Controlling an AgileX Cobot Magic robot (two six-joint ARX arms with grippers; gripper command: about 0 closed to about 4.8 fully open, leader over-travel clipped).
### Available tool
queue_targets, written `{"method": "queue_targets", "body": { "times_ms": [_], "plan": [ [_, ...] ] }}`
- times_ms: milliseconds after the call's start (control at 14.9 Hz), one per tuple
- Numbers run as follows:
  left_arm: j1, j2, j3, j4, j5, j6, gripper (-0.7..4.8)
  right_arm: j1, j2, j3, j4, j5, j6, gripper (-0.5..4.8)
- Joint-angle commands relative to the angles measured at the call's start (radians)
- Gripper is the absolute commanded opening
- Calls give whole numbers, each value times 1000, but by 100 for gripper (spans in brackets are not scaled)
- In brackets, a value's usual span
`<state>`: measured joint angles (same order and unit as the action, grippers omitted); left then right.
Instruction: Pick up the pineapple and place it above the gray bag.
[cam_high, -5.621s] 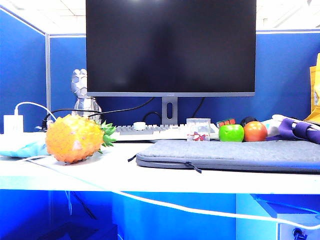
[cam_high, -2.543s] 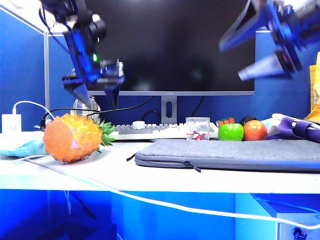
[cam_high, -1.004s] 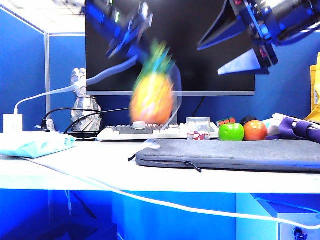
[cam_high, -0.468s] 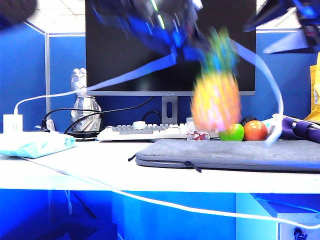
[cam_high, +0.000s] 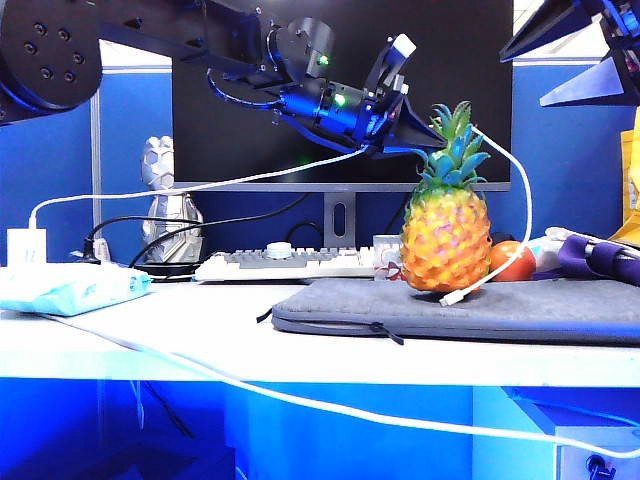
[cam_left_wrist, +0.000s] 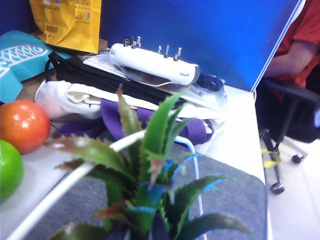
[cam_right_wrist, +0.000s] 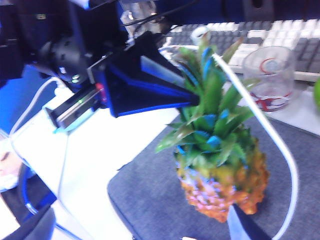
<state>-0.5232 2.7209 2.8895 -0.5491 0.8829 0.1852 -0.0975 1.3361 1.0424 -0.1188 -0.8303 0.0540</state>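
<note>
- My left gripper (cam_high: 418, 142) is pinched nearly closed on the leaf crown (cam_high: 450, 150) of the pineapple (cam_high: 446, 238). The fruit hangs upright from the leaves.
- The pineapple sits over the gray bag (cam_high: 520, 308), near the left half of it. From the exterior view its base looks at or just touching the fabric; I can't tell if weight is on it yet.
- My right gripper (cam_high: 590, 55) has its jaws wide apart and nothing in them. It's high at the right of the exterior view, well clear of the bag.
- Snag: a white cable (cam_high: 505, 170) is looped over the crown and runs down the right side of the fruit; its plug end (cam_high: 450, 297) lies on the bag by the base. In the left wrist view the same cable (cam_left_wrist: 75, 175) crosses through the leaves.
- Judgement: the placing step is nearly done. What's left is to seat the fruit and let go.
- Do it well: lower straight down until the base is flat on the fabric, and no sideways drag.
- Release slowly. It's a tall fruit on a soft sleeve, so it may tip, and cable tension could pull it over.
- Retreat up and back along the gripper's own axis so the fingers slide off the leaves without hooking the cable.
- The green apple (cam_left_wrist: 7, 170), red apple (cam_left_wrist: 24, 125) and clear cup (cam_right_wrist: 272, 75) are just behind. Keep the wrist away from them on the way out.
</note>
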Motion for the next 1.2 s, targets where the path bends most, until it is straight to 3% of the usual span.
{"method": "queue_targets", "body": {
  "times_ms": [67, 335, 401, 468, 535, 602, 803, 1204],
  "plan": [
    [-3, 29, 8, -48, 13, 51, -6, -1, -5, 5, 11, 6, -29, 479],
    [-3, 45, 8, -104, -4, 69, -5, -1, -5, 4, 9, 6, -29, 479],
    [-3, 44, 8, -127, -19, 62, 51, -1, -5, 4, 8, 6, -29, 479],
    [-2, 43, 11, -156, -32, 58, 187, -1, -5, 4, 8, 6, -29, 479],
    [-2, 42, 11, -184, -74, 29, 414, -1, -5, 4, 8, 6, -29, 479],
    [-2, 40, 10, -209, -78, 21, 479, -1, -5, 4, 8, 5, -29, 479],
    [-2, 16, 10, -237, -79, -23, 479, -1, -5, 4, -8, 2, -29, 479],
    [-2, -145, 10, -372, -86, 2, 479, -1, -5, 4, -13, -2, -29, 479]
  ]
}}
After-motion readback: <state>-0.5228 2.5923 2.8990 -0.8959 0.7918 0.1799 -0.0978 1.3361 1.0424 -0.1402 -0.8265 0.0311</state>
